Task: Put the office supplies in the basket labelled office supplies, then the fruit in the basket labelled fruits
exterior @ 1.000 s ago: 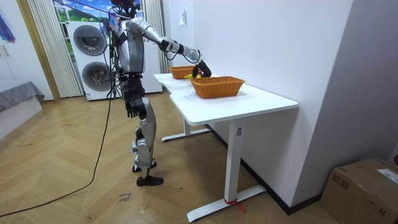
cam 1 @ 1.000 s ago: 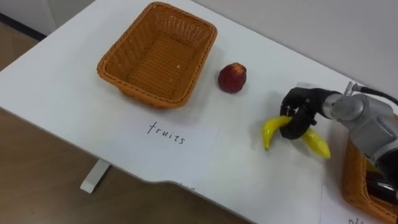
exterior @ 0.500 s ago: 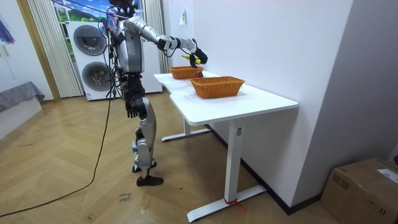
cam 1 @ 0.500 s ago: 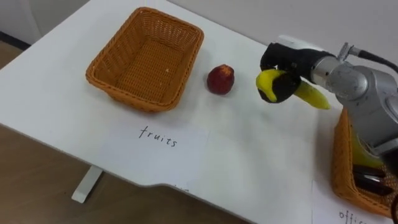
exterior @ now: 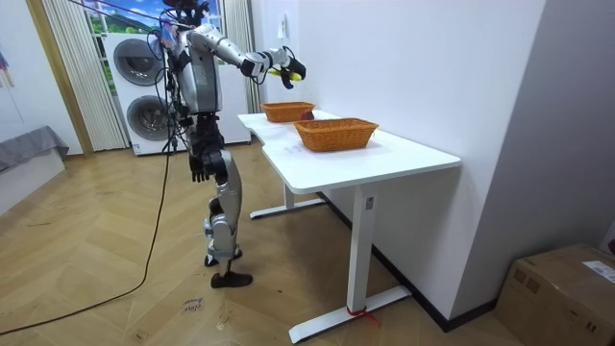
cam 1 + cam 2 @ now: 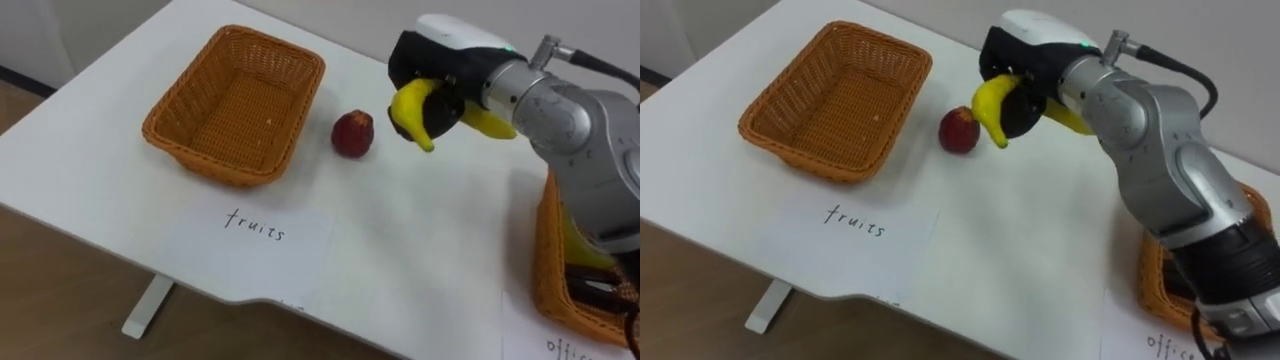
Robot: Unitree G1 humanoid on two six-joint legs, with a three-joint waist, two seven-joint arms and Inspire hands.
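Carrying the banana (image 6: 412, 110) to the fruit basket (image 6: 215, 170) is the step in hand, by my reading. The banana is in the air above the white table (image 6: 420, 260), clamped in the right hand (image 6: 440, 75), whose dark fingers curl round its middle so that one end points down and toward the camera and the other sticks out behind the hand. Just below and to the left of it a red fruit (image 6: 352, 133) sits on the table, close beside the basket's right wall.

To do this well, the hand should travel left at its present height — high enough to clear both the red fruit and the wicker rim — and should lower only once the banana is over the basket's open middle. Letting go low inside would stop the banana bouncing out or tipping the light basket. The drooping tip is the part most likely to clip the rim.

A handwritten paper label (image 6: 255, 225) lies in front of the basket, and a second basket (image 6: 548, 265) stands at the table's right edge. In the room view the left hand (image 5: 198, 169) hangs by the robot's hip; whether it is open or closed I cannot tell.
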